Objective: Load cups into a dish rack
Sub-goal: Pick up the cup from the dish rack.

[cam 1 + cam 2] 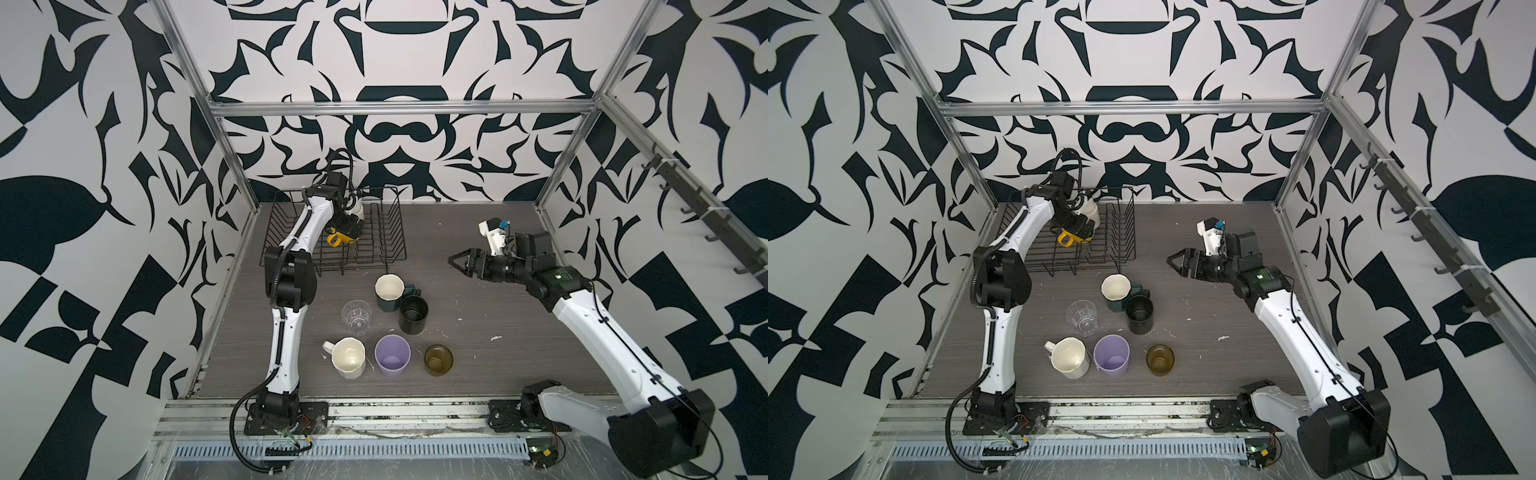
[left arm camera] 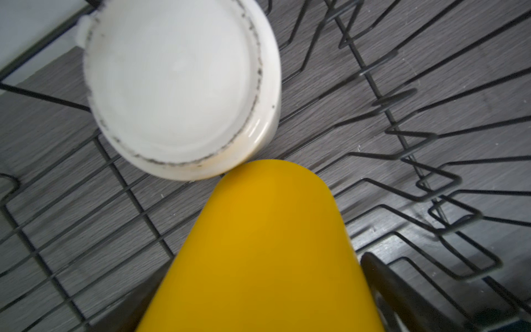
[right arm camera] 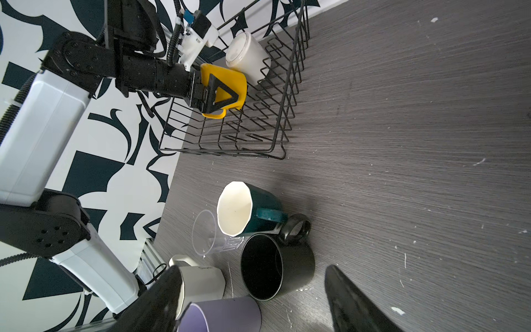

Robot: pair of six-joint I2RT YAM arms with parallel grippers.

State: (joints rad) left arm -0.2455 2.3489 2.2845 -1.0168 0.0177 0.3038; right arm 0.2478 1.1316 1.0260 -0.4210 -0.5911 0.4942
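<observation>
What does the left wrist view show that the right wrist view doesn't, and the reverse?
Only the left wrist: a close-up of the base of the white mug, ringed with dark specks. Only the right wrist: the dark-green mug, black mug, clear glass, cream mug and lilac tumbler on the table, plus the left gripper around the yellow mug. Both: the yellow mug beside the white mug, within the dish rack.

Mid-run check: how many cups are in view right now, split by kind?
Mugs: 5 (yellow mug, white mug, dark-green mug, black mug, cream mug)
Glasses: 2 (clear glass, amber glass)
Tumblers: 1 (lilac tumbler)
Total: 8
</observation>
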